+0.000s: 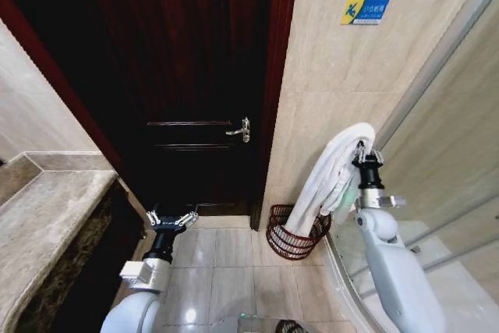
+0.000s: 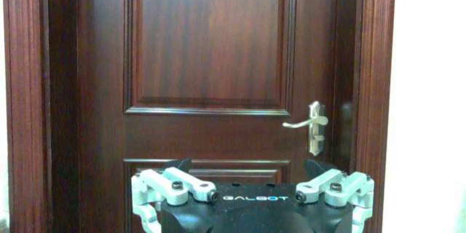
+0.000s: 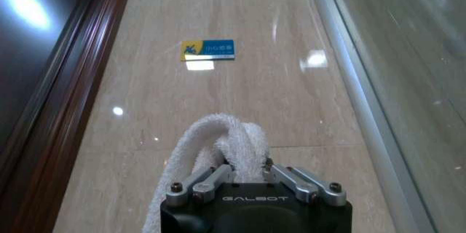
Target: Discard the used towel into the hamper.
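Right gripper [image 1: 366, 148] holding the white towel [image 1: 337, 173] up beside the tiled wall [image 1: 327, 60], its jaws clenching a fold of the cloth

The towel is hanging down with its lower end reaching into the hamper [image 1: 292, 235], which is standing on the floor at the wall's foot, its far rim partly hidden by cloth. The left gripper [image 1: 172, 218] is idling low before the dark wooden door [image 1: 187, 68], jaws spread and grasping nothing

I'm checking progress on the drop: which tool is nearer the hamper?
Right. The right tool holds the towel above the hamper, beside the wall. The left tool hangs open across the floor, before the door.
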